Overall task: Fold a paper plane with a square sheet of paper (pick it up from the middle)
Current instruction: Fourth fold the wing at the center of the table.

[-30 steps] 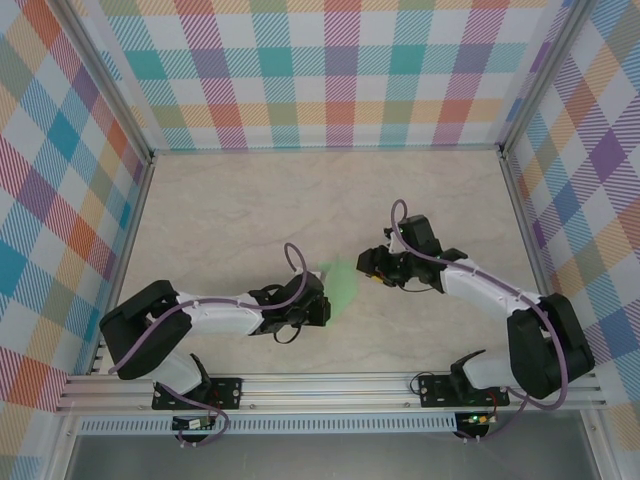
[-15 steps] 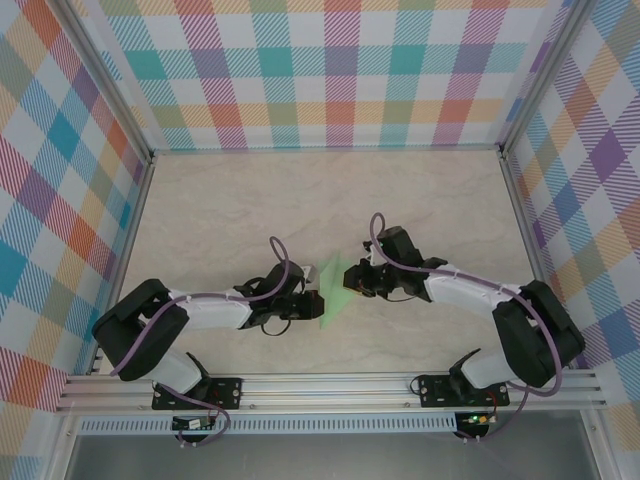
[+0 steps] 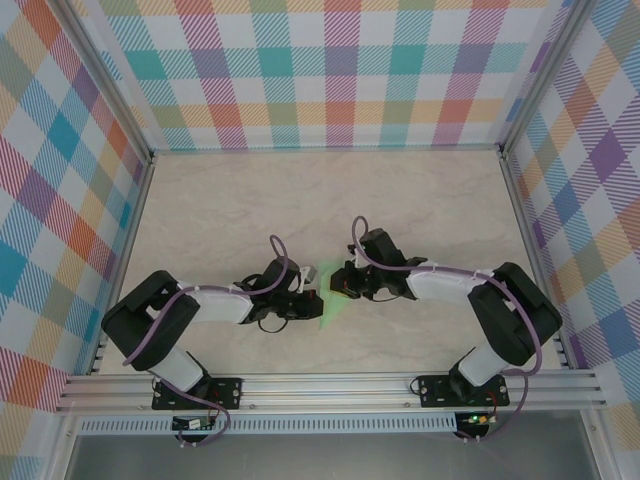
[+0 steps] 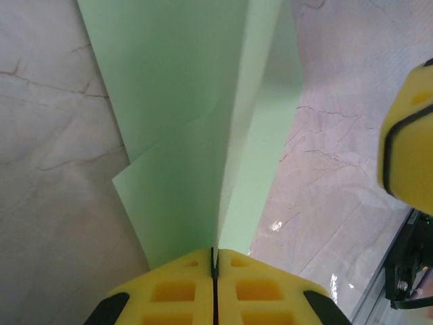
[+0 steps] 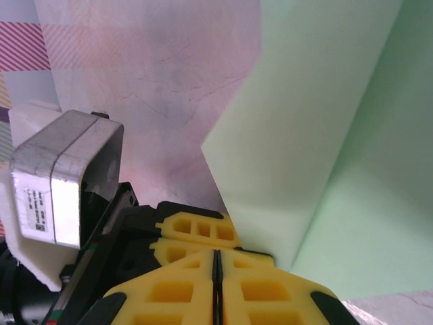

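The right arm has swung in across the pale marbled table (image 3: 250,200). Its black-and-yellow right hand (image 3: 342,287), which stood well clear a moment ago with its pads apart, now sits just beside the left hand (image 3: 308,300). Its yellow pads (image 5: 243,291) have come together, and whether any paper is pinched between them I cannot tell.

The left hand has barely moved and stays clamped on the thin pale-green sheet of paper (image 3: 330,305). In its wrist view the sheet (image 4: 196,101) rises straight out of the closed fingertips along a sharp centre crease, with a folded flap to one side. One finger (image 4: 406,135) of the right hand shows close by.

The sheet therefore lies between the left hand and its newly arrived partner, low over the table. This looks like a hand-over or a two-handed pinch to set the next fold. The dart shape is not yet finished.
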`<action>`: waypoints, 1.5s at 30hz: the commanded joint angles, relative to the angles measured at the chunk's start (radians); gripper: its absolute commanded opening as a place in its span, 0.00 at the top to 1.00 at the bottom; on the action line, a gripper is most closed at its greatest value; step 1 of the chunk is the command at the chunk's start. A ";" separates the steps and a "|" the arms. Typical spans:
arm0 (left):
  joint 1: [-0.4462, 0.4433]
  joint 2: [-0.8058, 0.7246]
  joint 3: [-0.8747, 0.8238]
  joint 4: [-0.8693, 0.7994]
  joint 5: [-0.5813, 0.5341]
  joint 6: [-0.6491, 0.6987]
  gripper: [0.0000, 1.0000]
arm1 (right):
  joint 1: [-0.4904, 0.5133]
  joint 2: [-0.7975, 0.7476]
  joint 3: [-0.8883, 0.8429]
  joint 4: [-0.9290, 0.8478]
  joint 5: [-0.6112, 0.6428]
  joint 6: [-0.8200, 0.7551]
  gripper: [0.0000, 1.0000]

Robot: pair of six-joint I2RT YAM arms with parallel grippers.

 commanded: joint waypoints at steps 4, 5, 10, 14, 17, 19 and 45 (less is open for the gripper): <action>0.036 0.015 -0.024 0.021 0.052 0.018 0.94 | 0.015 0.044 0.039 0.049 0.004 0.031 0.90; 0.039 0.017 -0.024 0.022 0.056 0.018 0.94 | 0.020 0.050 0.045 0.049 0.002 0.030 0.90; 0.047 0.044 -0.015 0.019 0.078 0.023 0.94 | 0.024 0.073 0.055 0.067 -0.001 0.043 0.90; 0.050 0.063 -0.011 0.028 0.092 0.022 0.94 | 0.026 0.104 0.067 0.096 -0.021 0.055 0.90; 0.053 0.063 -0.009 0.031 0.097 0.024 0.93 | 0.028 0.124 0.076 0.104 -0.026 0.059 0.89; 0.054 0.061 -0.007 0.031 0.100 0.026 0.93 | 0.028 0.134 0.083 0.099 -0.026 0.058 0.89; 0.054 -0.005 0.020 0.010 0.127 0.071 0.94 | 0.030 0.052 0.030 0.101 -0.032 0.049 0.87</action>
